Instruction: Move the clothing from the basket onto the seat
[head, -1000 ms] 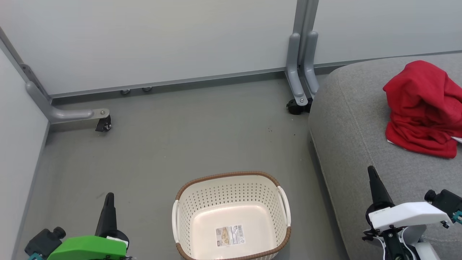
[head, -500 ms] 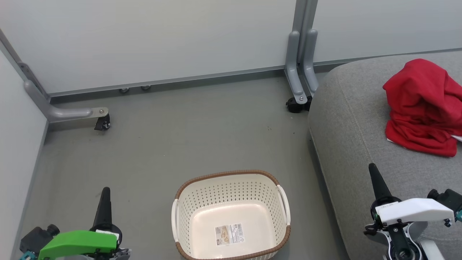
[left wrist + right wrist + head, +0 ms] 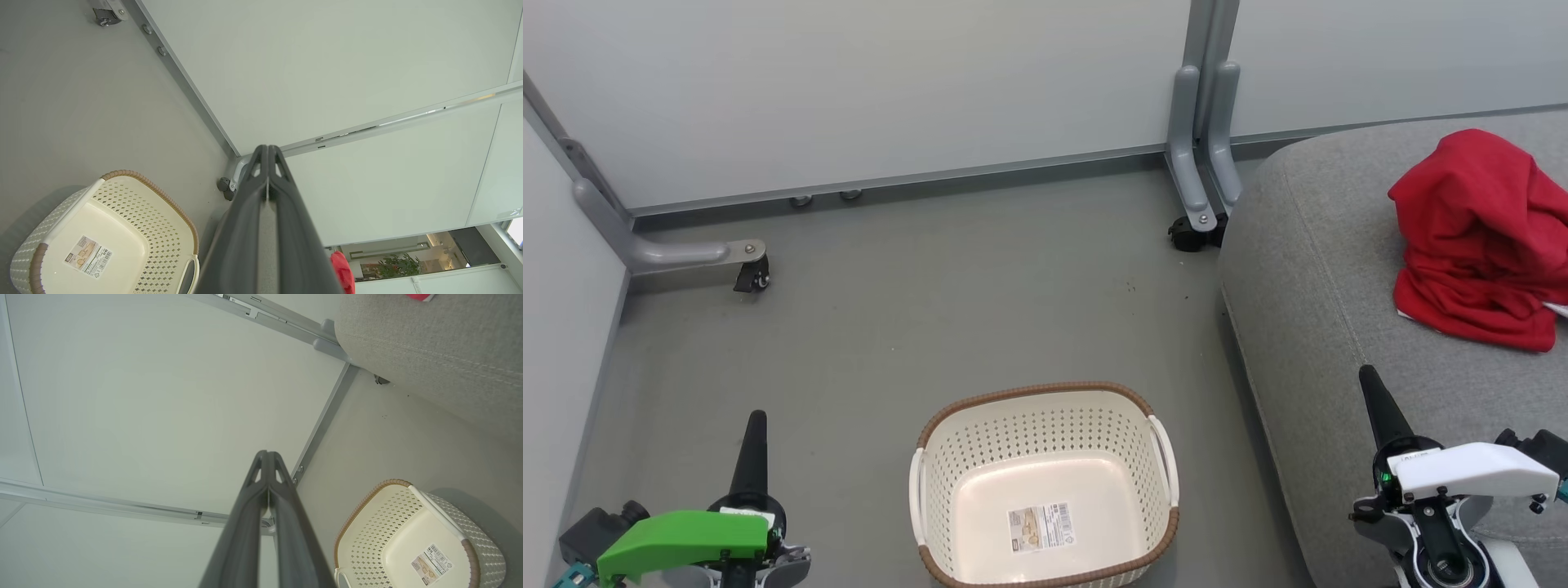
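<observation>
Clothing (image 3: 1478,237) heaped on seat (image 3: 1307,286), well apart from right jaws, left jaws farther off, both pairs pressed closed

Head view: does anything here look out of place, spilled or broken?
Nothing stands out. The red clothing lies in a crumpled heap on the grey seat, and the basket stands upright on the floor, holding only its label sticker.

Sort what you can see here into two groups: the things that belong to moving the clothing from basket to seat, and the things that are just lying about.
Belongs to the job:
- grey seat
- red clothing, heaped on it
- basket, empty but for its label

Just there:
- partition panels
- castor feet
- floor
</observation>
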